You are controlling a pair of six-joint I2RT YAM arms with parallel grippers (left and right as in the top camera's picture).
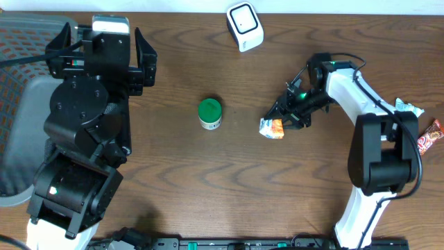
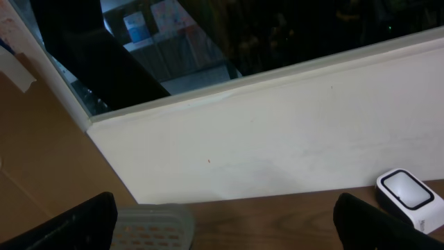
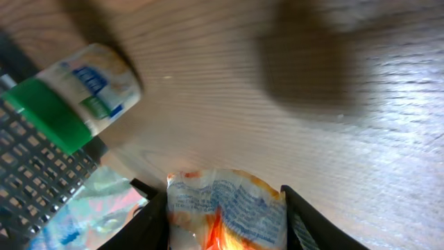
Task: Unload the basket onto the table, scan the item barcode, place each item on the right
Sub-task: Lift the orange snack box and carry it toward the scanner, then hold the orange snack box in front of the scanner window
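Snack packet (image 1: 272,128): clamped in right gripper (image 1: 281,119), right of green-capped bottle (image 1: 209,113)
Left gripper (image 1: 102,50): wide apart, empty
Scanner (image 1: 244,26): far side

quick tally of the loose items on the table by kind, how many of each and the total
snack packets: 3 (orange and white packet in the right gripper, silvery packet and red packet at the right edge)
green-lidded bottle: 1
white barcode scanner: 1
total: 5
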